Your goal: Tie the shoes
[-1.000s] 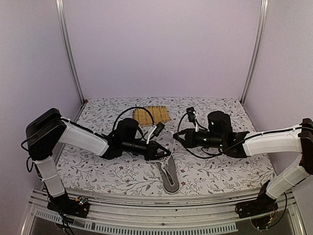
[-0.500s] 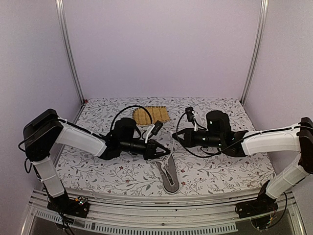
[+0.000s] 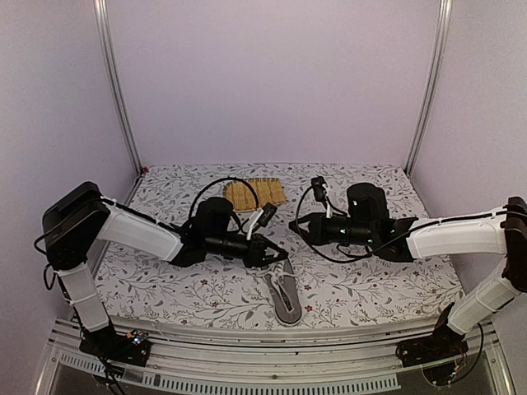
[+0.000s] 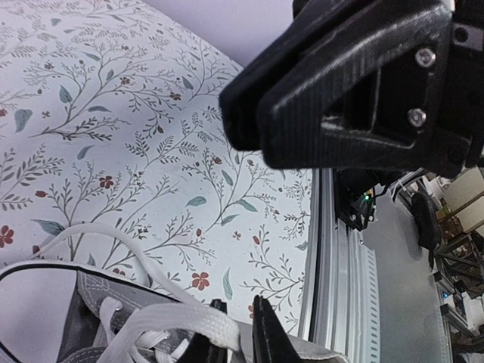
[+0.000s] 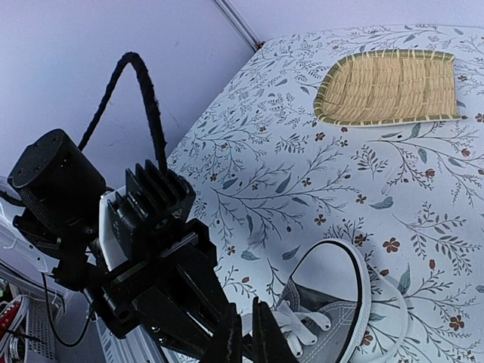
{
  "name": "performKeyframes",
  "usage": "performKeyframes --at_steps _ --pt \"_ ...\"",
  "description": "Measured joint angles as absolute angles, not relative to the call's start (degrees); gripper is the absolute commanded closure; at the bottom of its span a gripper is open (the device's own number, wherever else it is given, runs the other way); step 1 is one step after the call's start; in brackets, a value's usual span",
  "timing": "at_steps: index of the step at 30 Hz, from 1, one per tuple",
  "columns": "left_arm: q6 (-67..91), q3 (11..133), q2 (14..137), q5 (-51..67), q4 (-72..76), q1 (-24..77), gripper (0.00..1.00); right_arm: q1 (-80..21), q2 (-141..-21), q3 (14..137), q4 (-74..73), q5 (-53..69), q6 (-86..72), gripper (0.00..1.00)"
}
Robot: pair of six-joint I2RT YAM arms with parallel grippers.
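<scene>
Sneaker (image 3: pixel 285 298) of grey canvas is laid on the flower-printed table (image 3: pixel 370 288) close to the near edge, at about 6 o'clock from the table's middle, with its long axis run from 11 to 5 o'clock. In the top view it is small and its details are hard to make out. Only part of it is caught by each wrist camera: in the left wrist view the shoe is cut off by the bottom edge, and in the right wrist view only the white rubber rim and the lace area are shown.

Flat white woven laces (image 4: pixel 174 325) are seen in loose loops over the grey fabric. The left gripper (image 4: pixel 236 344) is held at the sneaker's 11 o'clock end; its dark fingertips (image 4: pixel 268 336) are drawn nearly together, and a lace strip is seen close to them. A blurred black angular part (image 4: pixel 355 91) fills the upper right of that view and cannot be identified.

The right gripper (image 3: pixel 295 227) is held apart from the sneaker, at 12 o'clock from it; its fingertips (image 5: pixel 265 340) are pressed close together, and nothing can be made out between them.

A yellow woven mat (image 3: pixel 255 192), rectangular with rounded corners, is laid flat farther off at 11 o'clock.
</scene>
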State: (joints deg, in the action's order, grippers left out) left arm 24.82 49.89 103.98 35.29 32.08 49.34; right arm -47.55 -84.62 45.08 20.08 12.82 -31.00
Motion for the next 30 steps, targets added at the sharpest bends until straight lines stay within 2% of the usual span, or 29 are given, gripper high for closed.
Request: performKeyframes --at_steps 3,8,14,21,30 --pt "24.8 49.9 104.2 34.9 31.7 49.3 0.84 -47.5 -84.6 45.3 19.9 12.8 -31.0 0.92" --pt "24.9 49.9 104.2 32.5 31.2 49.3 0.93 -47.5 -84.8 45.4 18.5 12.3 -31.1 0.75" --pt "25.3 49.0 104.0 30.5 31.0 49.1 0.93 -46.7 -89.7 46.7 10.8 8.8 -32.7 0.67" --pt "26.0 48.1 103.6 29.8 31.0 48.9 0.96 -45.3 -99.4 53.2 -0.6 4.2 -31.4 0.66" --pt "26.7 46.6 102.0 28.8 31.2 48.6 0.94 -45.3 -104.4 57.4 -6.0 1.5 -27.6 0.66"
